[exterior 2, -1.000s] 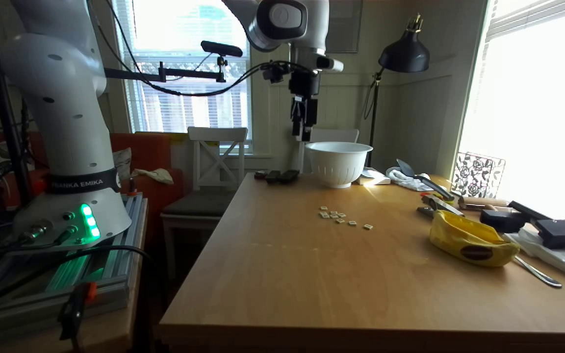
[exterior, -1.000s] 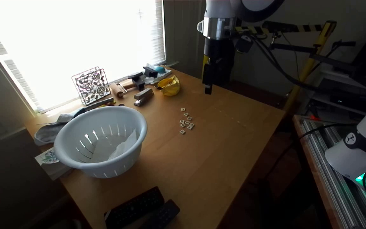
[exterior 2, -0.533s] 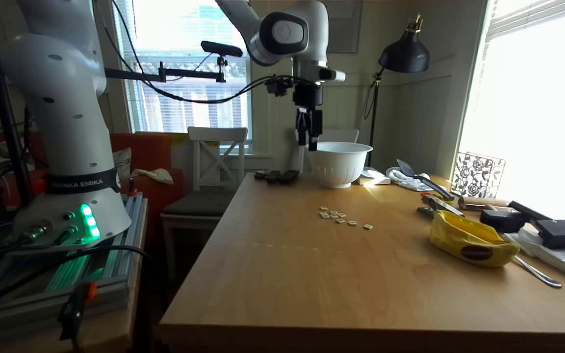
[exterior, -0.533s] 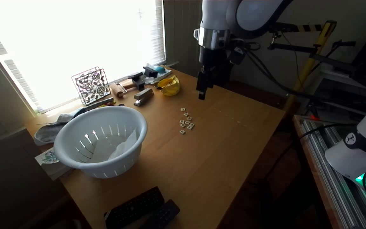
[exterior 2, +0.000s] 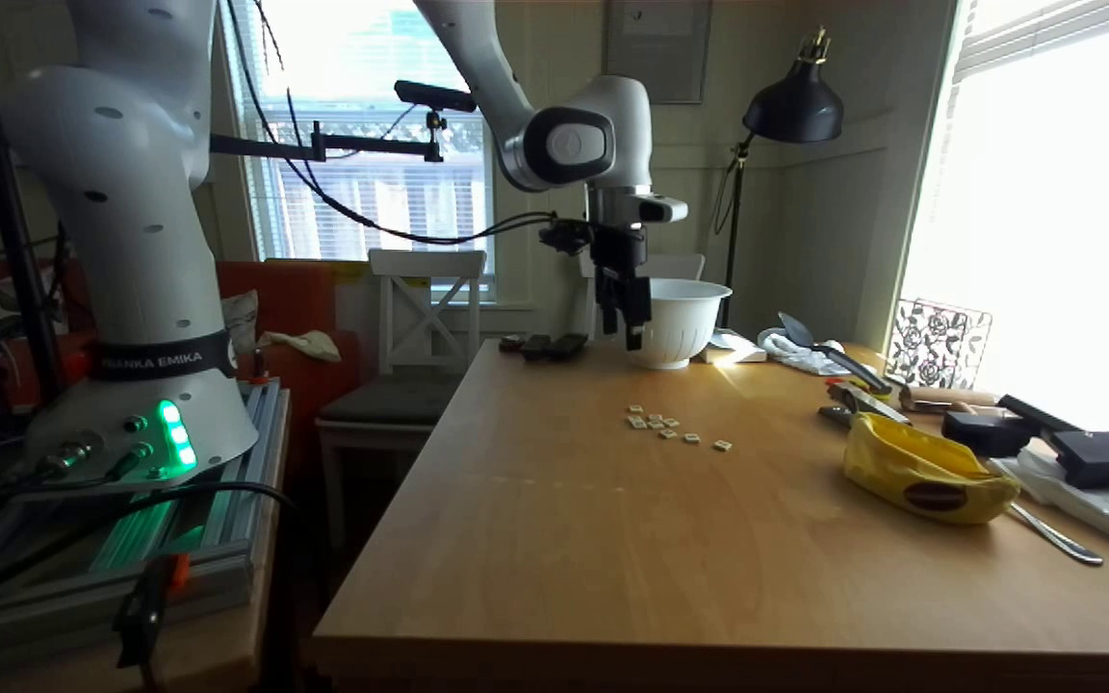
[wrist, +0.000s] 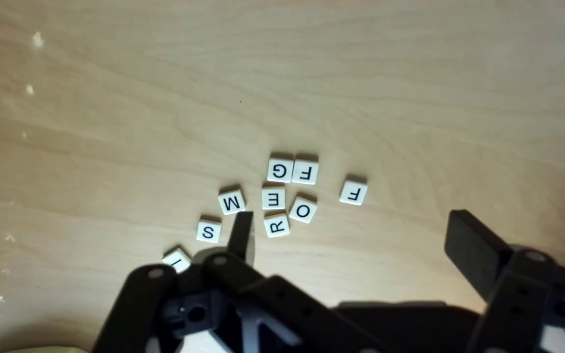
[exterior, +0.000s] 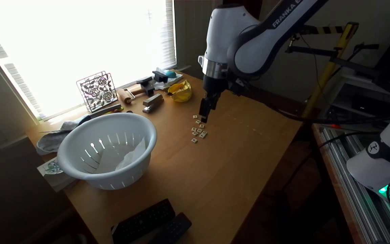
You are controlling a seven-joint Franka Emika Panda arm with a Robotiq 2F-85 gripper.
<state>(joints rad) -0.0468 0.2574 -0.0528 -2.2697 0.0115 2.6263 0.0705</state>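
Gripper, mine: hangs lower than before, mid-frame in both exterior views, tilted, spread wide above letter tiles.

Over the last second the fingers have come down well toward the desk, and the letter tiles now lie much closer below their tips, though how much gap is left is hard to judge
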